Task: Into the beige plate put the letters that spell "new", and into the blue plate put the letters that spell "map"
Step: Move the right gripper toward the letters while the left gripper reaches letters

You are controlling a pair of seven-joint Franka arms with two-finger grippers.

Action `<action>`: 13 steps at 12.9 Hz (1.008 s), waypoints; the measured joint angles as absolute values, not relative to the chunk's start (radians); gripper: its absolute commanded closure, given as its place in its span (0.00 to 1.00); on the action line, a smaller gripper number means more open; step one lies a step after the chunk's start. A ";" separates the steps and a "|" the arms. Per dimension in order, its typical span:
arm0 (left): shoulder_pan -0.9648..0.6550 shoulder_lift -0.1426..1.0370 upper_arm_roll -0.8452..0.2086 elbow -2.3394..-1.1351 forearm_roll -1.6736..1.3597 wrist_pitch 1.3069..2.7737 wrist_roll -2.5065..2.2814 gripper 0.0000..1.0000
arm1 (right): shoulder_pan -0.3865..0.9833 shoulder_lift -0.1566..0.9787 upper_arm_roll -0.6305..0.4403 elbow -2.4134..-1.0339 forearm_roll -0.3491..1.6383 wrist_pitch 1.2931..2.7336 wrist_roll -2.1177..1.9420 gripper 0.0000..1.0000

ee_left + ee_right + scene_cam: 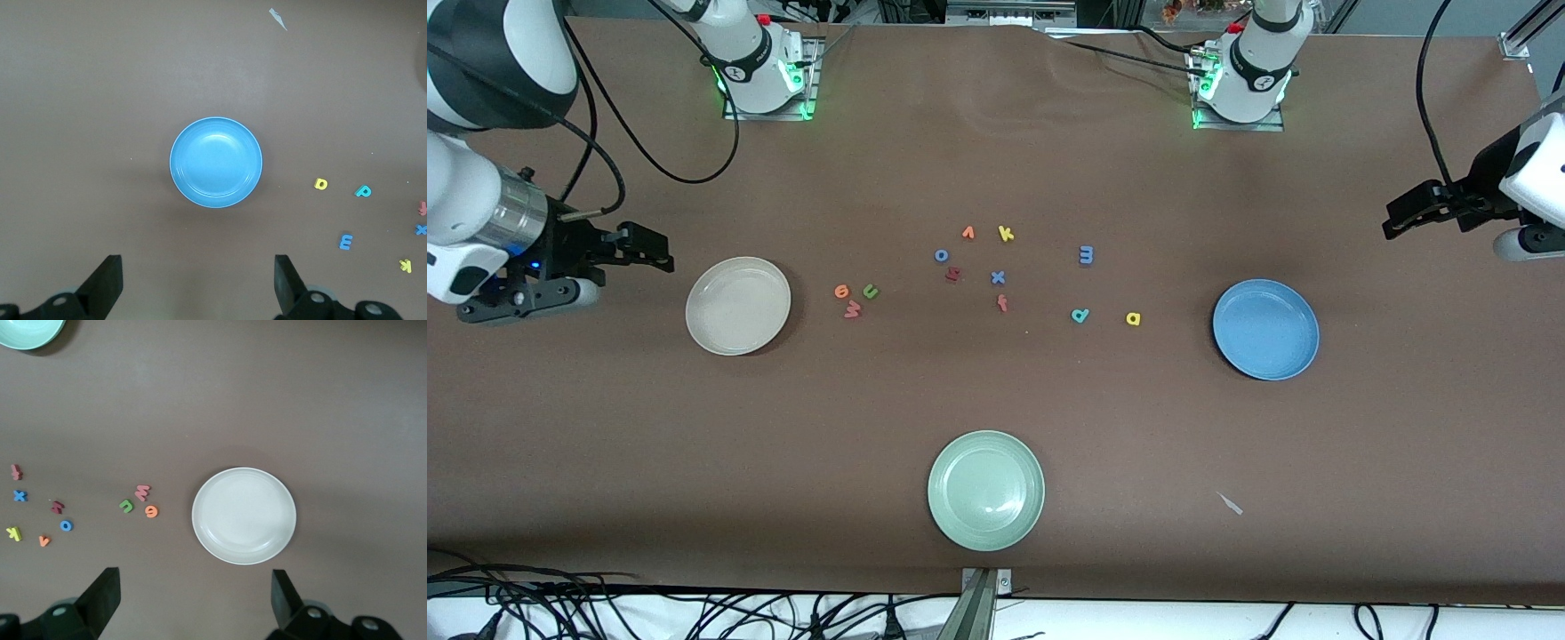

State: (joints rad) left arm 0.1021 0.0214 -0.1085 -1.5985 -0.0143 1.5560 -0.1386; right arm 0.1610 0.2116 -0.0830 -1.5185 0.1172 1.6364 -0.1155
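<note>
Both two-finger grippers hang spread and empty above the brown table cover, the right gripper point(660, 253) at its own end beside the beige plate point(738, 305), the left gripper point(1396, 220) at its end near the blue plate point(1265, 328). Three round, shallow, smooth plates sit empty, the third a pale green plate point(985, 490) nearest the front camera. Twelve tiny foam letters lie between: orange e point(841, 291), green n point(870, 291) and salmon w point(852, 308) clustered by the beige plate; blue m point(1086, 255), teal p point(1080, 315) and yellow a point(1133, 318) toward the blue plate; six others in the middle.
</note>
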 measured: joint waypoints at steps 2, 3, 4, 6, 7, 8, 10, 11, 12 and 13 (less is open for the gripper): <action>0.100 0.022 -0.109 -1.600 -0.014 1.556 -0.139 0.00 | 0.161 0.229 -0.077 -1.516 0.121 1.641 -0.116 0.00; 0.099 0.025 -0.109 -1.601 -0.014 1.556 -0.139 0.00 | 0.161 0.235 -0.073 -1.516 0.122 1.642 -0.116 0.00; 0.097 0.028 -0.109 -1.602 -0.014 1.556 -0.139 0.00 | 0.161 0.242 -0.065 -1.516 0.122 1.641 -0.117 0.00; 0.096 0.033 -0.109 -1.602 -0.014 1.556 -0.139 0.00 | 0.165 0.279 -0.034 -1.515 0.122 1.645 -0.118 0.00; 0.096 0.034 -0.109 -1.602 -0.014 1.556 -0.139 0.00 | 0.175 0.294 -0.025 -1.515 0.118 1.655 -0.117 0.00; 0.096 0.034 -0.109 -1.602 -0.014 1.556 -0.139 0.00 | 0.188 0.302 -0.023 -1.514 0.106 1.667 -0.117 0.00; 0.095 0.036 -0.109 -1.602 -0.014 1.556 -0.139 0.00 | 0.203 0.304 -0.022 -1.510 0.075 1.674 -0.117 0.00; 0.096 0.039 -0.109 -1.602 -0.014 1.557 -0.139 0.00 | 0.202 0.304 -0.022 -1.507 0.066 1.674 -0.117 0.00; 0.098 0.042 -0.107 -1.602 -0.014 1.560 -0.139 0.00 | 0.201 0.304 -0.022 -1.505 0.057 1.674 -0.117 0.00; 0.101 0.044 -0.106 -1.602 -0.014 1.564 -0.139 0.00 | 0.199 0.304 -0.024 -1.505 0.045 1.674 -0.117 0.00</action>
